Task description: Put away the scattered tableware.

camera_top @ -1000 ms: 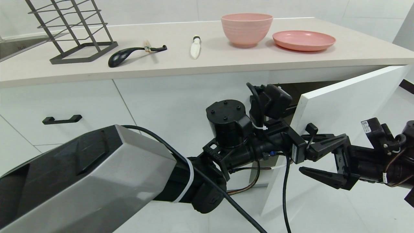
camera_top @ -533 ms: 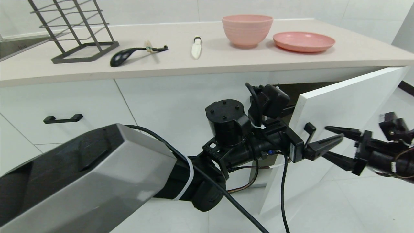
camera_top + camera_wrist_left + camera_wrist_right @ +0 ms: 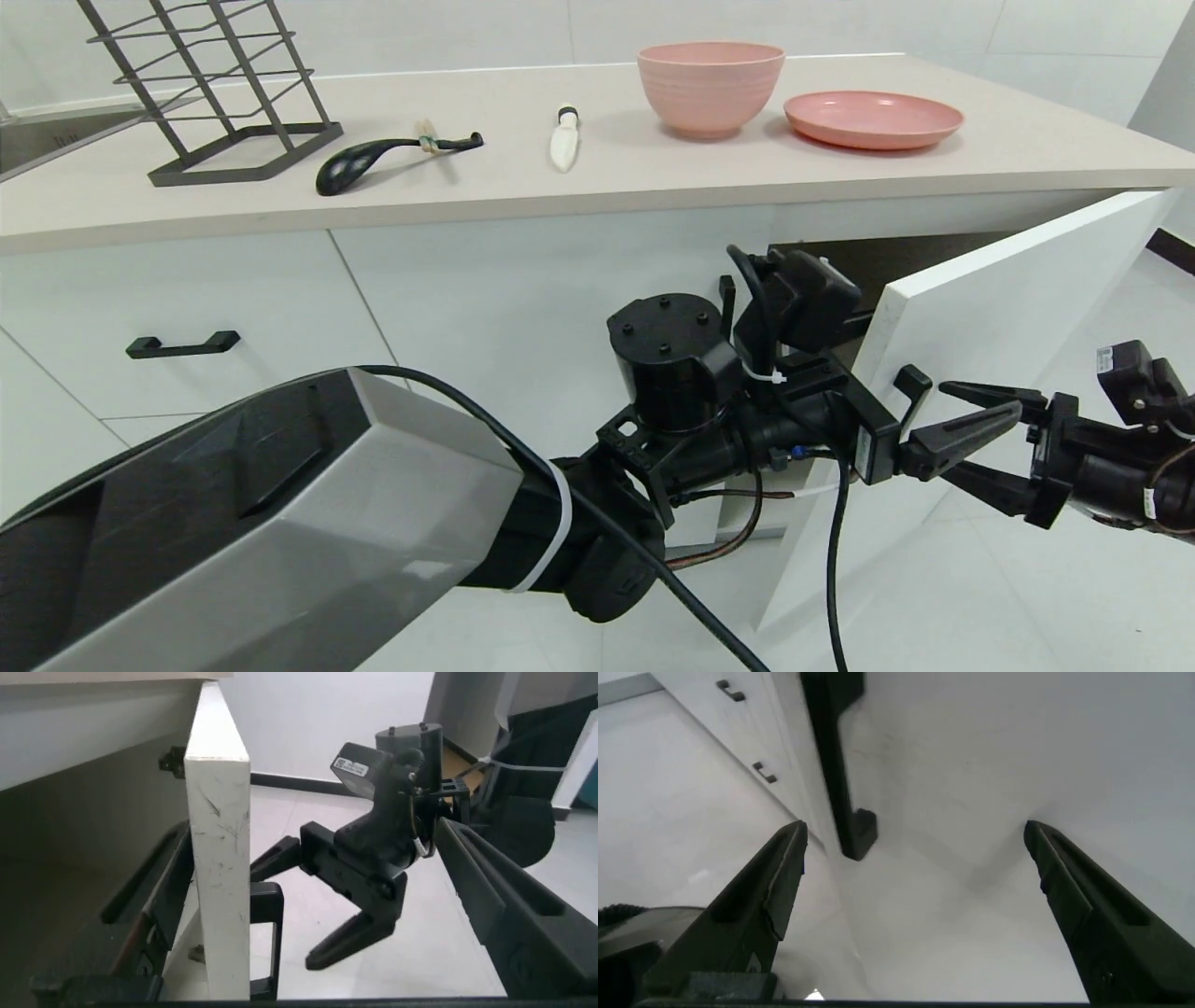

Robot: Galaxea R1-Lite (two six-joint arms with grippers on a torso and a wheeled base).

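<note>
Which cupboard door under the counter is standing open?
The rightmost door, swung outward; the fronts left of it sit flush, one bearing a black handle.

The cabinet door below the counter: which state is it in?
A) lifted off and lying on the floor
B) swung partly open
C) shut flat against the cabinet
B: the cabinet door stands angled outward, and the dark cabinet opening shows behind it.

No legible text; print on the small white sticker (image 3: 350, 765) too tiny.
</note>
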